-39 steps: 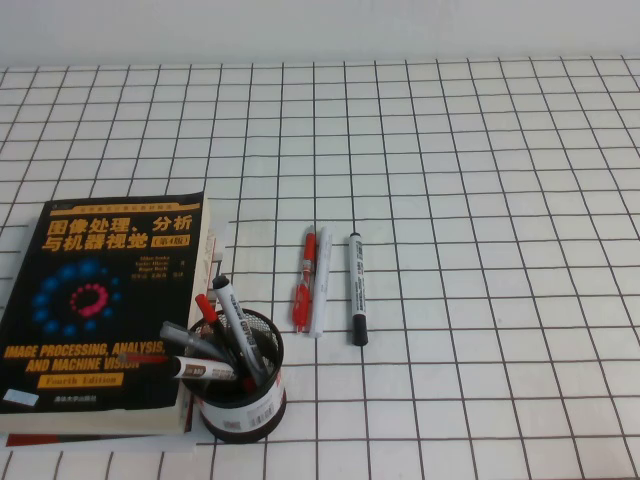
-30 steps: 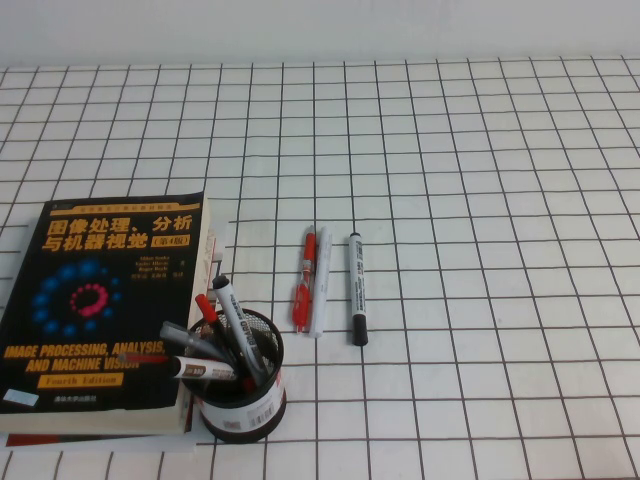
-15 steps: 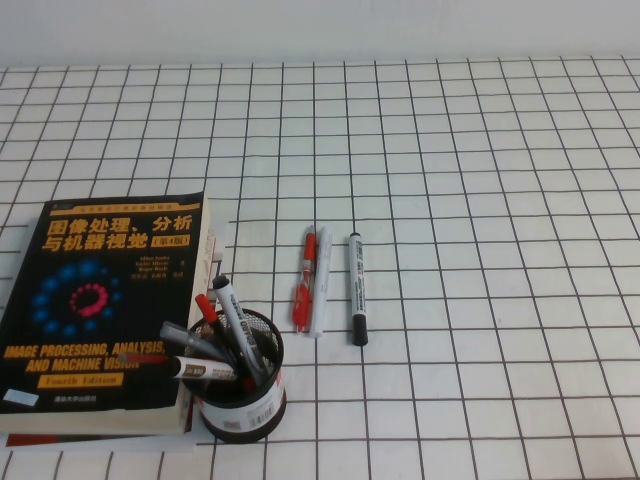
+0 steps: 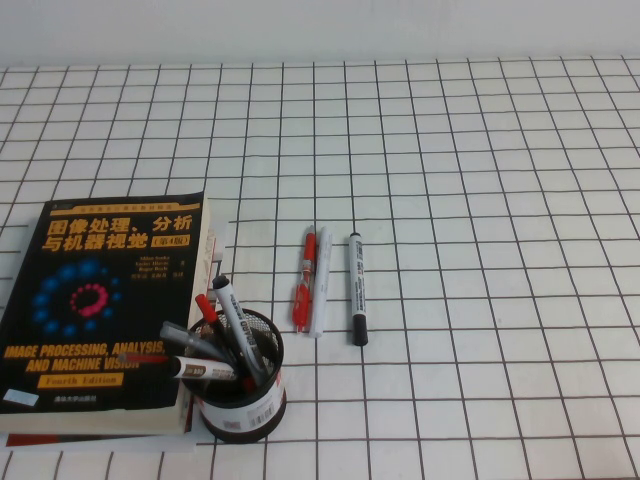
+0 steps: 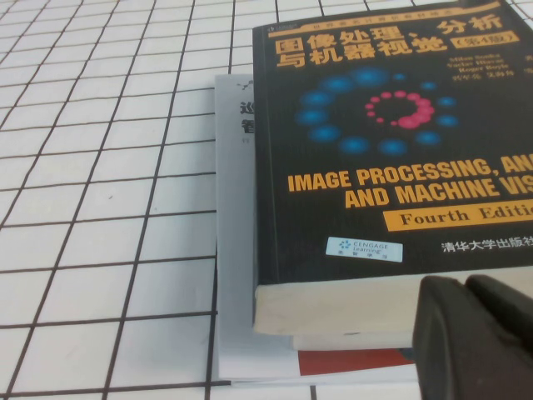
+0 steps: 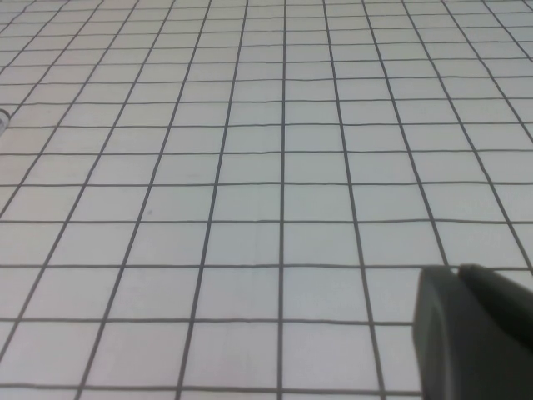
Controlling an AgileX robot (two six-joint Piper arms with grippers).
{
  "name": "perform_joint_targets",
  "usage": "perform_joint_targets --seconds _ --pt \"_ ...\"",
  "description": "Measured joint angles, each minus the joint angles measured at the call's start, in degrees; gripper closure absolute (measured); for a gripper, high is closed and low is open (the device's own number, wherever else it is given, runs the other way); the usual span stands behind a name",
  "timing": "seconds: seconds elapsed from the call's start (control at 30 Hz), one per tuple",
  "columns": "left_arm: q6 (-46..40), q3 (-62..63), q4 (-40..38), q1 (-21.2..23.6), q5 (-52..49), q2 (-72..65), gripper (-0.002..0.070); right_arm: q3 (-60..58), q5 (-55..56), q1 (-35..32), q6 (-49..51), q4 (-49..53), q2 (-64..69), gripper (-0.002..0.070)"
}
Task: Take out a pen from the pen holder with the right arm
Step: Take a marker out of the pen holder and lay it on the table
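Now left gripper (image 5: pixel 465 289) closed above book (image 5: pixel 375 167) corner; right gripper (image 6: pixel 460 273) closed above gridded table (image 6: pixel 250 167).

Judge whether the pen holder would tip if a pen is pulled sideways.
Likely light: the pen holder looks like thin mesh, so it may tip. Its pens lean toward the book, probably shifting weight there. Parked: left gripper shut near the book, right gripper shut over the table.
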State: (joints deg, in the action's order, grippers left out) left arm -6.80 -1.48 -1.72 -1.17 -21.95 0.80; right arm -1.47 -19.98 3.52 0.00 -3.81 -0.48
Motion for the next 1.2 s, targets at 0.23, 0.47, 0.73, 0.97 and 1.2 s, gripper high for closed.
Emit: perform_joint_targets --seconds 0.23,0.47,0.73,0.97,1.2 --pt "0.0 0.0 0.0 0.0 0.0 0.0 0.0679 0.0 4.96 0.0 0.0 -3.6 0.0 0.0692" --pt "0.0 0.0 0.0 0.0 0.0 0.0 0.0679 0.0 18.01 0.0 0.0 -15.34 0.0 0.0692" --pt "0.0 0.0 0.0 0.0 0.0 0.0 0.0679 0.0 20.89 0.0 0.0 -25.11 0.0 0.0692" --pt "0.0 0.0 0.0 0.0 0.0 0.0 0.0679 0.0 20.36 0.0 0.0 -30.36 0.0 0.0692" --pt "0.0 0.0 0.0 0.0 0.0 0.0 0.0679 5.37 6.16 0.0 0.0 -32.53 2.77 0.0692"
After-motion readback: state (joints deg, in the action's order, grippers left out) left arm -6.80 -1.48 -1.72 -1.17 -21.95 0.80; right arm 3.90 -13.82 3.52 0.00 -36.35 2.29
